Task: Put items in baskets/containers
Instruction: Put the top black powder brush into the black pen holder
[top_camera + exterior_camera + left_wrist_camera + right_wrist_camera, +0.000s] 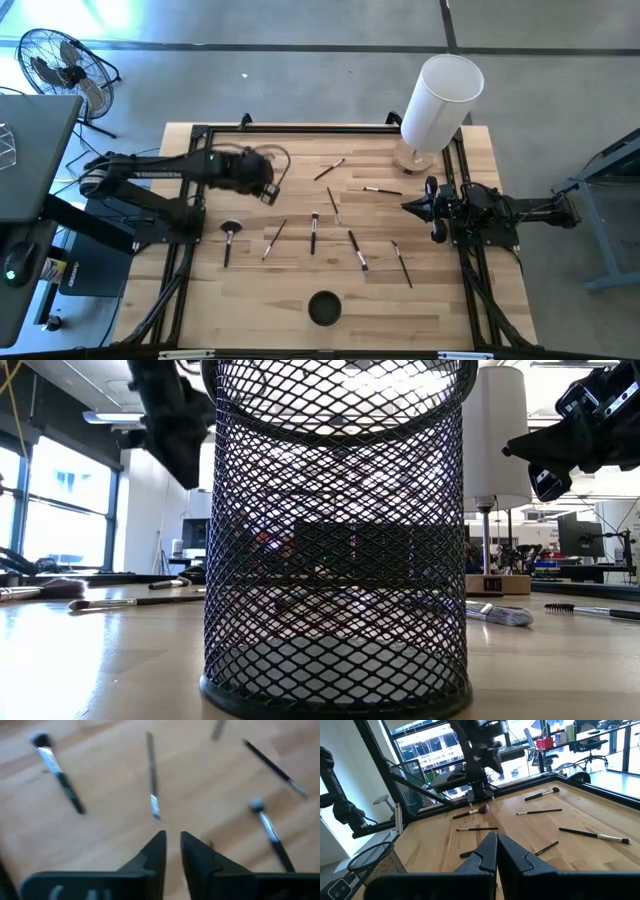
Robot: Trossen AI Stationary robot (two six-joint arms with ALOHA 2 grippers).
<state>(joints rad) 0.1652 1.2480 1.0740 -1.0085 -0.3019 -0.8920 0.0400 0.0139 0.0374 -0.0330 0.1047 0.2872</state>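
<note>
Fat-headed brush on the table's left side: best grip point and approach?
Judgement: grip the fat-headed brush mid-handle, below the bulky dark head, from straight above. It lies flat on the table, clear of neighbours. Turn the left hand so its fingers straddle the thin handle crosswise.

High view: overhead, straight down on whole tabletop point(300, 300). Low view: tabletop level, very near mesh cup point(335, 540), facing room. Left wrist view: close, down on brushes point(152, 775). Right wrist view: across tabletop toward left arm point(480, 745). All four share brushes.
</note>
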